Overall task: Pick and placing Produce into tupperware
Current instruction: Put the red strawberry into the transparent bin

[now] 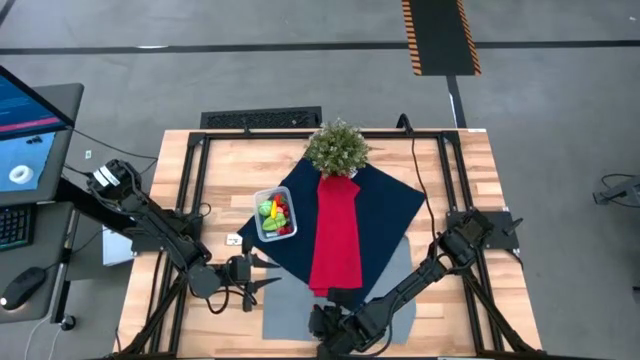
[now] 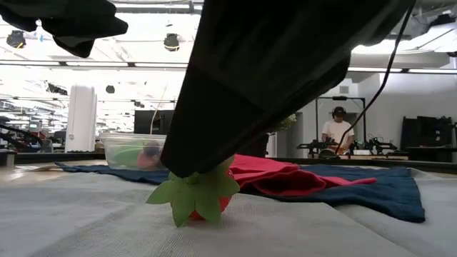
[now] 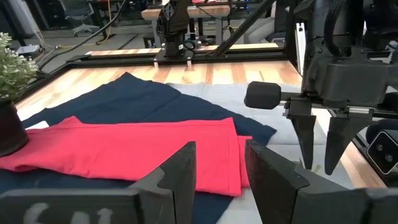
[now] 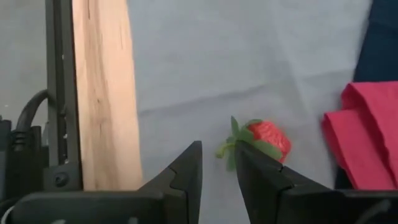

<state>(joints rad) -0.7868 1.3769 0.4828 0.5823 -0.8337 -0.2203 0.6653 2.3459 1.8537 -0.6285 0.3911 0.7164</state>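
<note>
While the strawberry (image 4: 268,138) lies just beyond, the right pincer (image 4: 219,163) hovers.

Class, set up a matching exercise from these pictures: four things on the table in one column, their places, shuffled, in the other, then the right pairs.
Things:
1. small red toy strawberry with green leaves
2. clear plastic tupperware
3. bushy green potted plant
4. long red cloth strip

Places:
A. at the far end of the red strip
B. on the grey cloth near the front edge
C. on the dark blue cloth's left corner, produce inside
D. lengthwise down the middle of the dark blue cloth

Pairs: 1-B, 2-C, 3-A, 4-D
</note>
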